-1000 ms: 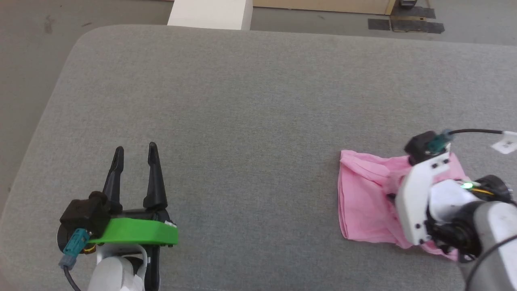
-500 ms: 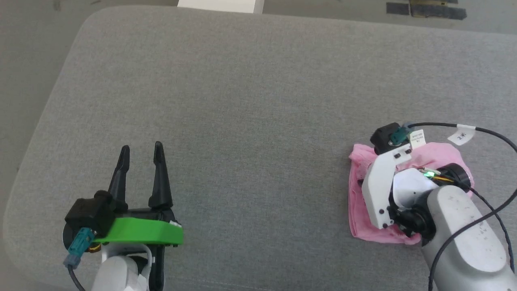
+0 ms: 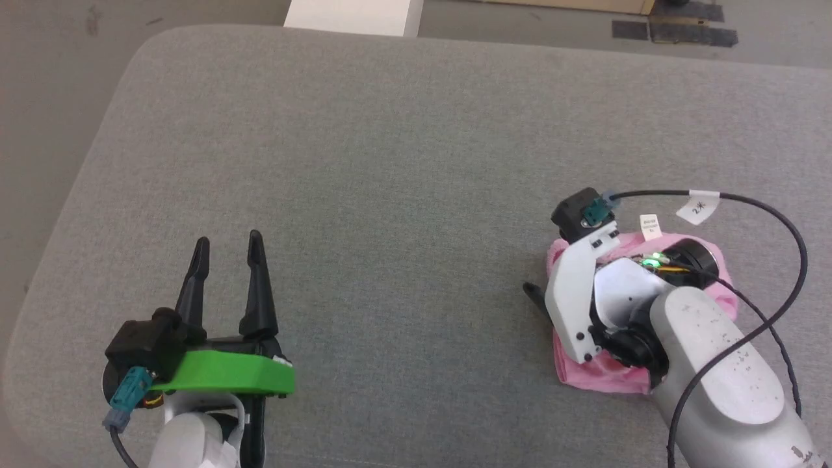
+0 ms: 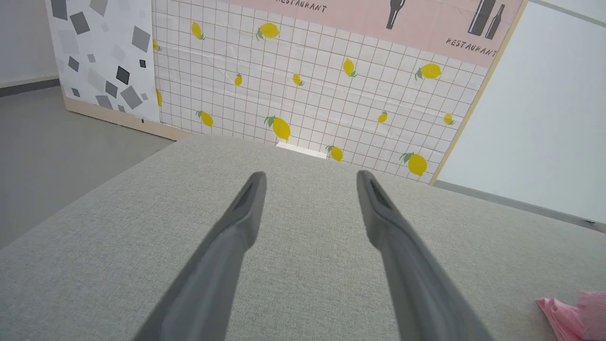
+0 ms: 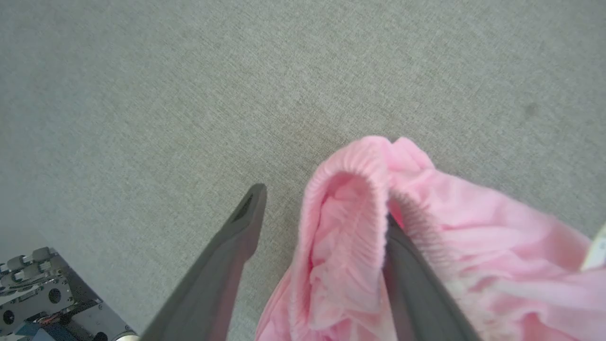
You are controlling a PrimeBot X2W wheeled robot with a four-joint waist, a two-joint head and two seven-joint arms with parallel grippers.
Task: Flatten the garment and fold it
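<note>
Garment (image 5: pixel 473 246) cloth is lying bunched under and around our right gripper (image 5: pixel 323 208), whose two dark fingers (image 5: pixel 213 274) are standing apart rather than pinching. In the right wrist view, one of them is reaching over bare grey weave while the ribbed elastic edge is looping over the other and hiding its tip. We are judging that nothing is clamped here. The hem is merely hanging on that finger, so a careless lift could drag the layers open again. In the head view the pink garment is sitting as a compact, doubled-over bundle at the right side of the surface (image 3: pixel 390 162), mostly beneath our right wrist and forearm. Its small white label tag (image 3: pixel 650 227) is poking out at the far side. The bundle is looking folded but lumpy, so we are reckoning the folding is well along and wanting a tidy-up. Our left gripper (image 3: pixel 229 247) is sitting well apart at the lower left, fingers spread and holding nothing. It is probably parked there so that the right arm is working alone. In the left wrist view a pink corner is peeking in at the lower right, and a lemon-patterned wall panel (image 4: pixel 307 94) is standing beyond the far edge of the surface.
</note>
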